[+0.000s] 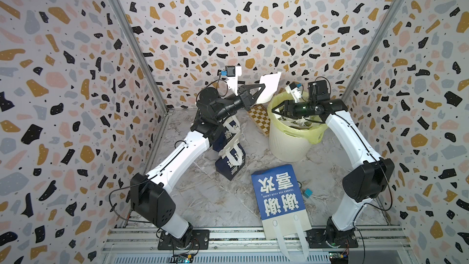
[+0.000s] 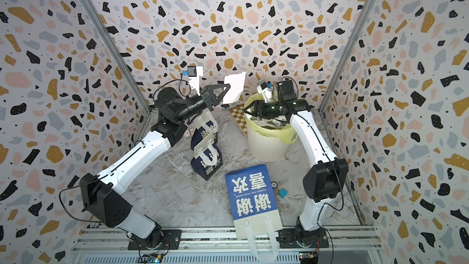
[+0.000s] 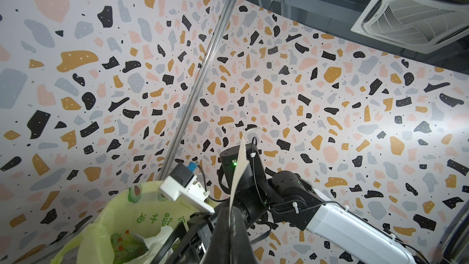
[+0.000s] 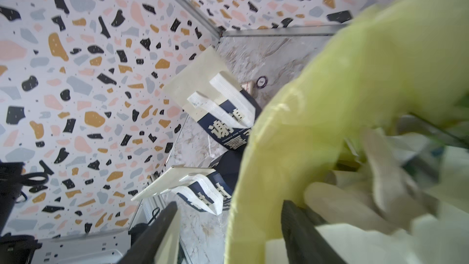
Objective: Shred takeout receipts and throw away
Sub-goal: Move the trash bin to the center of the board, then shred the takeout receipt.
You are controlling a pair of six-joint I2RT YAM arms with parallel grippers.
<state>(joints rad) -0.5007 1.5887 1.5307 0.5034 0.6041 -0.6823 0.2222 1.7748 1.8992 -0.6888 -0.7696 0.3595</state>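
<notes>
Left gripper (image 1: 262, 88) pinches receipt (image 1: 271, 86) near scrap-filled bin (image 1: 286, 146).

Left hand (image 1: 262, 88) is up in the air, clamped on a torn white receipt piece (image 1: 271, 85) that sticks up past its fingertips. Right hand (image 1: 275, 110) sits just beside it but lower, jaws apart, poking into the mouth of the white trash bin (image 1: 286, 146) with the yellow-green liner (image 1: 314, 133). There are paper scraps (image 1: 298, 123) in there under that hand. A little chessboard (image 1: 260, 120) lies below the gap between both hands, partly hidden by the bin. Navy paper bags (image 1: 229, 160) are crumpled under the left hand's arm. A blue bag (image 1: 276, 194) lies flat on the marble tabletop (image 1: 215, 199), well away from both hands, with a teal cube (image 1: 308, 194) just beside it.
</notes>
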